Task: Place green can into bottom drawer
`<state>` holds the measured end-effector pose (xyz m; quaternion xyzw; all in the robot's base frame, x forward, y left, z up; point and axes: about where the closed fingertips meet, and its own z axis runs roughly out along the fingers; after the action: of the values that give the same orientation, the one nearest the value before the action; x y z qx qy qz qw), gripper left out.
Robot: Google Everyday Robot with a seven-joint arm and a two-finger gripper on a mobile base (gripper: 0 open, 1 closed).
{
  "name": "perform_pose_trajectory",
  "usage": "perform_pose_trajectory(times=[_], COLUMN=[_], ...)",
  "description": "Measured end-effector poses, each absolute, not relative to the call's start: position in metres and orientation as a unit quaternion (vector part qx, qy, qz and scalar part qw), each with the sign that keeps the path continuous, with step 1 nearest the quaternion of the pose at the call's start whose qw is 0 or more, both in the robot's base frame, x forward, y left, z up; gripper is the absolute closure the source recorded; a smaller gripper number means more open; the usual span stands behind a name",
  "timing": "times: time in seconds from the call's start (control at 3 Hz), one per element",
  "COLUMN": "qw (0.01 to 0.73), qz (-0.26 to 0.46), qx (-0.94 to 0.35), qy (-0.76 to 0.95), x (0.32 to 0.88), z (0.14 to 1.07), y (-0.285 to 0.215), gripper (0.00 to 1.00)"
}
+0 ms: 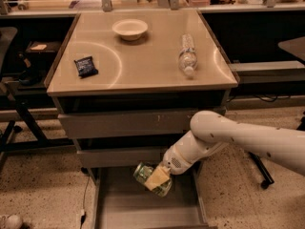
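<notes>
Your gripper [157, 179] hangs above the open bottom drawer [125, 208], near its far end. Its fingers clamp the tilted green can [142, 171].

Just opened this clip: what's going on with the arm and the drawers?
The robot's white arm reaches in from the right of the view; its gripper is shut on the small green-labelled drink can, holding it tilted over the pulled-out grey metal bottom drawer. The can is not yet set down. On the tan cabinet top sit a clear plastic water bottle, a pale bowl and a dark blue snack packet.
</notes>
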<state>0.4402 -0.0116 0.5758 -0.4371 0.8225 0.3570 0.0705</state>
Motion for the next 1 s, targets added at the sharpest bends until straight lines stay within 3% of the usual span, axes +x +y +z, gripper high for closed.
perform_pose_trajectory(times=[0.33, 1.0], qw=[0.057, 0.047], qz=[0.393, 0.405], qx=[-0.395, -0.385], qy=[0.828, 0.828], x=[0.431, 0.425], z=[0.513, 0.494], y=[0.001, 0.005], gripper=[1.0, 1.0])
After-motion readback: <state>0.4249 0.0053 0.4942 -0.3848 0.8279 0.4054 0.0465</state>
